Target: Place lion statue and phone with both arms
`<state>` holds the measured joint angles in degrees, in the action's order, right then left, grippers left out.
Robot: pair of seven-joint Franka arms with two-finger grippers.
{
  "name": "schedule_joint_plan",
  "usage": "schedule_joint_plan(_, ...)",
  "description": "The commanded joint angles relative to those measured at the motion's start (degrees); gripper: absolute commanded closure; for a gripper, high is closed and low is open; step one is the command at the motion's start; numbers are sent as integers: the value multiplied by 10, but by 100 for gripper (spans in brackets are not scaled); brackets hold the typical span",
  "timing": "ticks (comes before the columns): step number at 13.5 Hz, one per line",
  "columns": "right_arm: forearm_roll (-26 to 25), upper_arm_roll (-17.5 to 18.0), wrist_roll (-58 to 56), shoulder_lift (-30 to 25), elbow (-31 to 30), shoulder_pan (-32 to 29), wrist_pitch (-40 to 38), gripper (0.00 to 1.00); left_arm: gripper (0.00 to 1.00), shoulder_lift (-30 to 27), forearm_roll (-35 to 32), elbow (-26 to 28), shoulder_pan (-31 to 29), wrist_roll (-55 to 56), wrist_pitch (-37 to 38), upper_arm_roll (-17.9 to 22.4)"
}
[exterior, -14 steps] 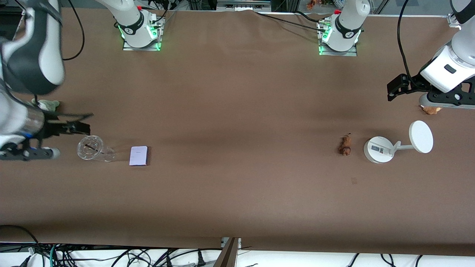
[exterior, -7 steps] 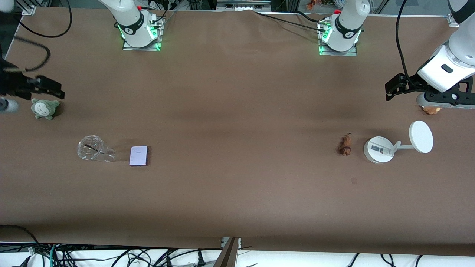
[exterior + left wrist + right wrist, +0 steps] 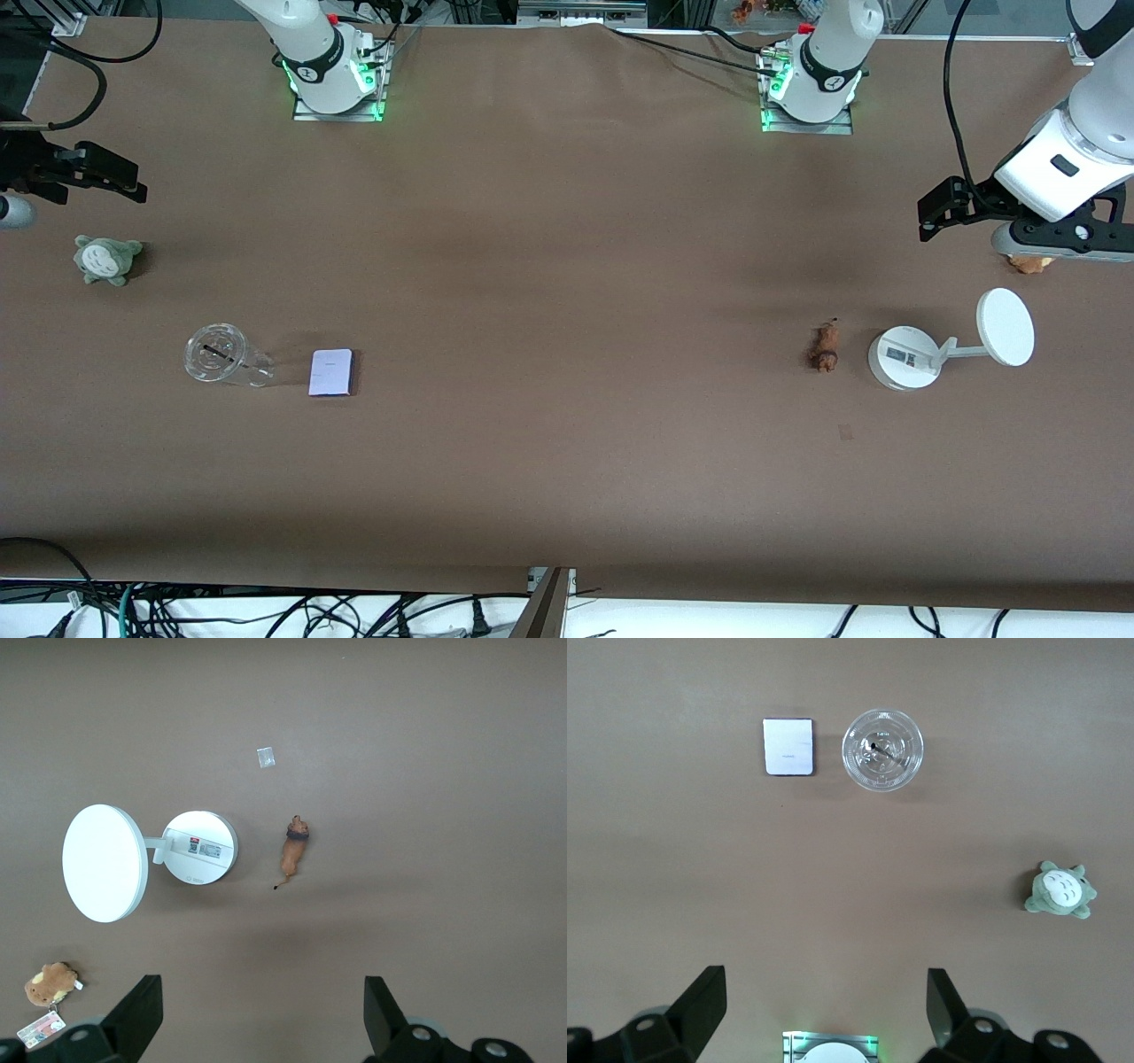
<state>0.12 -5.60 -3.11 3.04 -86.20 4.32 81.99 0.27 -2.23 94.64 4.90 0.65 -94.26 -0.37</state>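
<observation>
The right gripper [image 3: 120, 177] hangs with fingers spread over the right arm's end of the table, above a grey-green plush [image 3: 106, 259]. The phone [image 3: 330, 372] lies flat beside a clear cup [image 3: 215, 354]. The lion statue [image 3: 825, 346] lies beside a white stand [image 3: 904, 357]. The left gripper [image 3: 937, 210] hangs released.
</observation>
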Motion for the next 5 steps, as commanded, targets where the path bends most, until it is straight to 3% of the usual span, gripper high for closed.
schedule_joint_plan(1,-7,10,-1,6,9,-7,-3,0,0,-2,8,0,5,0,0,5)
schedule_joint_plan(5,-5,9,-2,8,10,-9,-4,0,0,3,6,-3,6,0,0,5)
